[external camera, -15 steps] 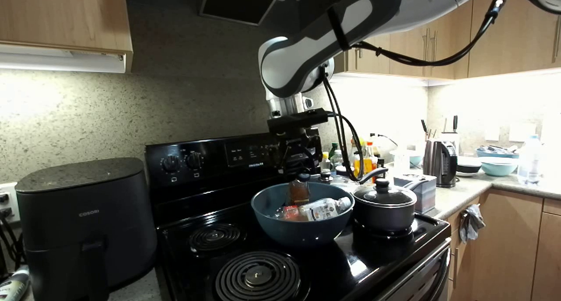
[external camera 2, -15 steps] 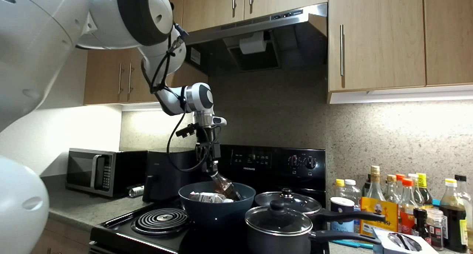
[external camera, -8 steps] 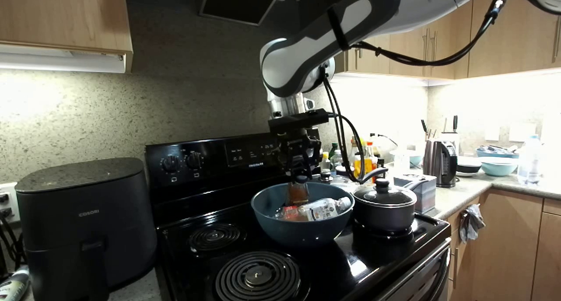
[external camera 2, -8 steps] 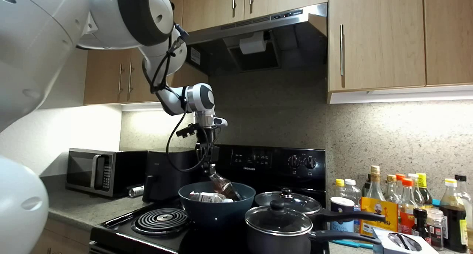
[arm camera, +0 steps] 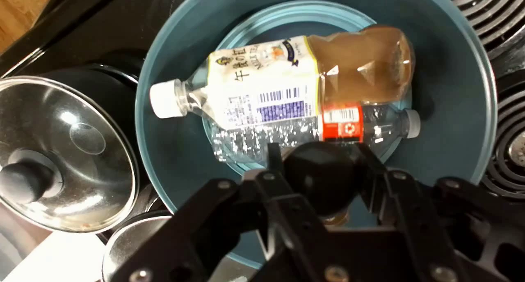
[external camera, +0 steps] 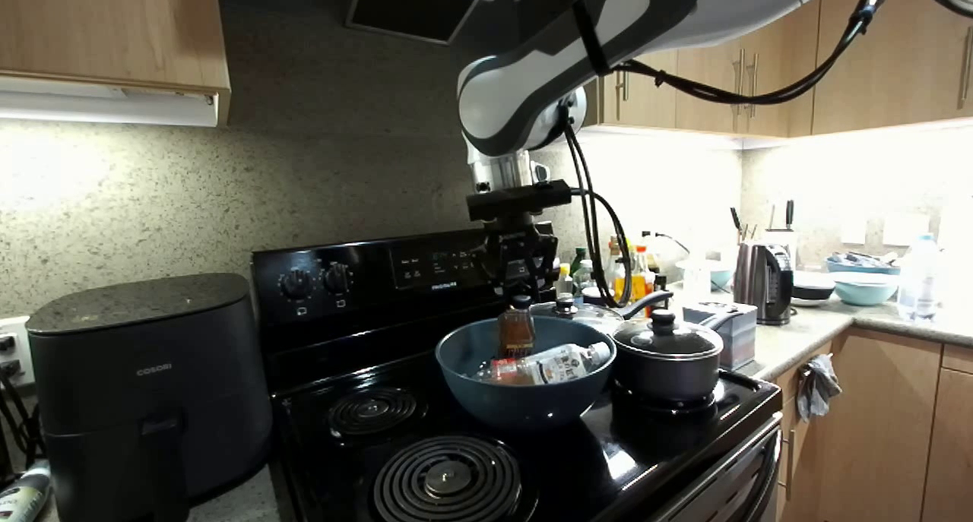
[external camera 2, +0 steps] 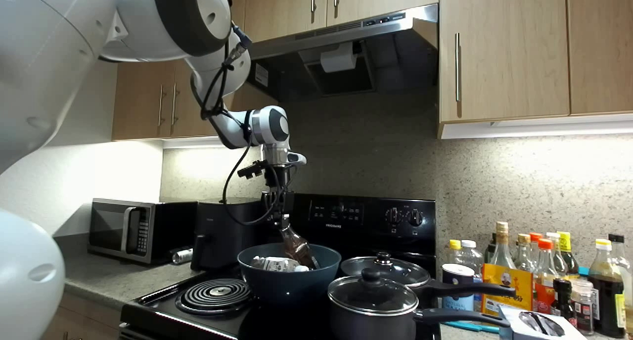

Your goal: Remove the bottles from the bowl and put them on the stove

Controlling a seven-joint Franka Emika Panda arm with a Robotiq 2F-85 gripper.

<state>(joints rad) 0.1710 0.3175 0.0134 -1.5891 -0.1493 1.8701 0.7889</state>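
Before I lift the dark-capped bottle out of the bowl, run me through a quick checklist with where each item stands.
1. Gripper holding the dark-capped bottle: ok, it is closed on the cap.
2. Cap screwed tight: cannot tell.
3. Bottle hanging upright: not ok, it leans in an exterior view.
4. Bottle clear of the bowl: not ok, its lower part is inside.
5. Bottle free of the milk tea bottle and the red-label bottle: cannot tell, its base is hidden.
6. Set-down spot on the stove in view: ok, a coil burner shows beside the bowl in both exterior views.
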